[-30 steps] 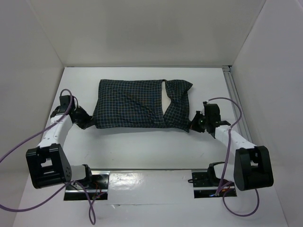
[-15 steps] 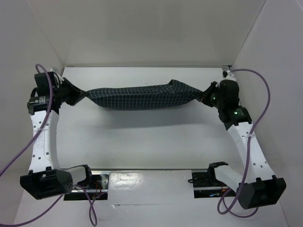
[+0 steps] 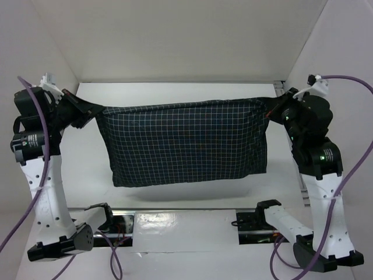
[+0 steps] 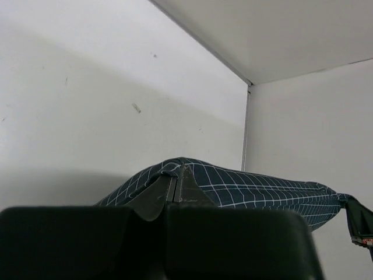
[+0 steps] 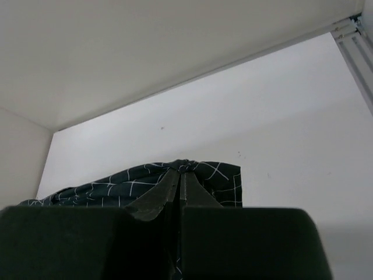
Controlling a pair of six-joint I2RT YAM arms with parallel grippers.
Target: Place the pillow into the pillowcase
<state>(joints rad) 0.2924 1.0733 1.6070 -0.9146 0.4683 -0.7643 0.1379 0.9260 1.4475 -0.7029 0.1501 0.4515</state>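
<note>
1 checked pillowcase [image 3: 183,143], pillow unseen, presumably inside, hung above bench [image 3: 192,195] by 2 top corners, left fingers [image 3: 87,111] and right fingers [image 3: 274,108] clenched on fabric; risk: thin corner grip slipping, load dropping.

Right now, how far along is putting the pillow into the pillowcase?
Likely done: no pillow shows outside the pillowcase. In hand: the left arm and right arm hold it hanging above the table, jaws shut on its upper corners. Left: the opening is hidden, so check the pillow is fully in, then lay it down.
</note>
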